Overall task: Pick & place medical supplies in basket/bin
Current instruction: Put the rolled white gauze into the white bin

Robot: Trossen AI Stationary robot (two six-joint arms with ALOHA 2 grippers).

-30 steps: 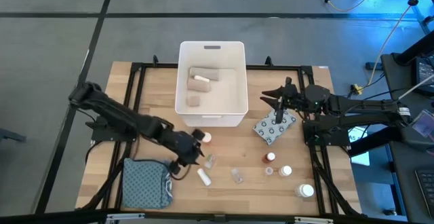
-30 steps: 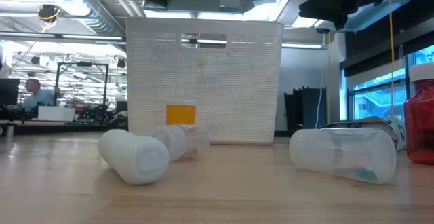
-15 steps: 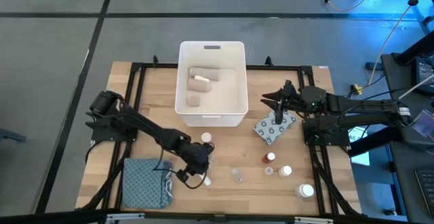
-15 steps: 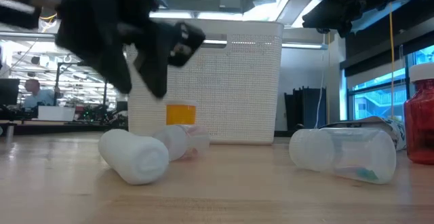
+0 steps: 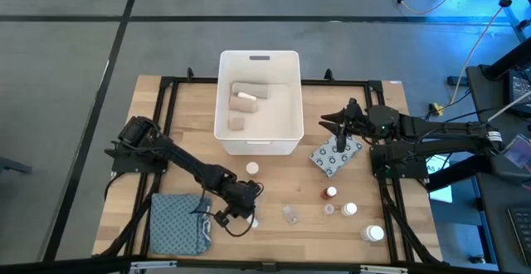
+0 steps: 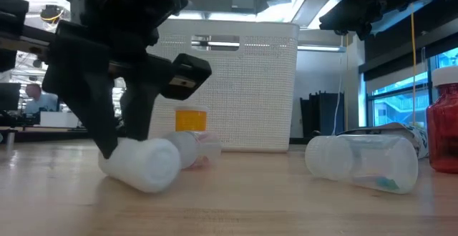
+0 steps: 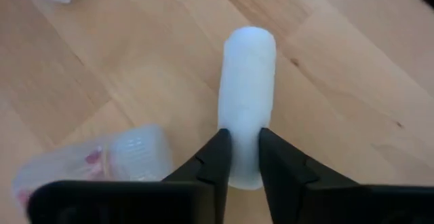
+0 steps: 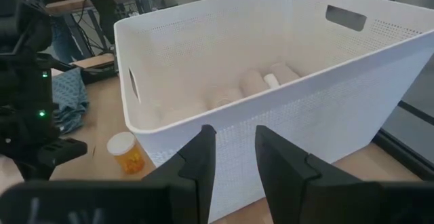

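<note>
A white bottle (image 7: 247,88) lies on its side on the wooden table near the front edge, and my left gripper (image 7: 244,163) has come down on it and is shut on it. A clear vial (image 7: 102,159) lies right beside it. An orange pill bottle (image 5: 251,168) stands in front of the white bin (image 5: 224,100), which holds beige bandage rolls (image 5: 246,91). My right gripper (image 8: 235,159) hangs open above the grey dotted packet (image 5: 334,155), right of the bin, with nothing between its fingers. My left gripper pinches the white bottle's rounded sides at its end nearest the gripper (image 7: 244,173), between its two fingers (image 7: 215,159). The fingers slant down from the table's far left and point along the bottle. The bottle lies on its side on the table (image 6: 147,166).
A folded blue-grey cloth (image 5: 177,224) lies at the front left. Another clear vial (image 5: 289,214), a white-capped red bottle (image 5: 330,193) and two white bottles (image 5: 349,210) (image 5: 375,233) lie scattered at the front right. A black frame (image 5: 166,108) runs along the table's edges.
My left gripper has come down and toward the table's near edge, tipping more steeply, until its fingers stand on both sides of the white bottle. The bottle has stayed on the table.
</note>
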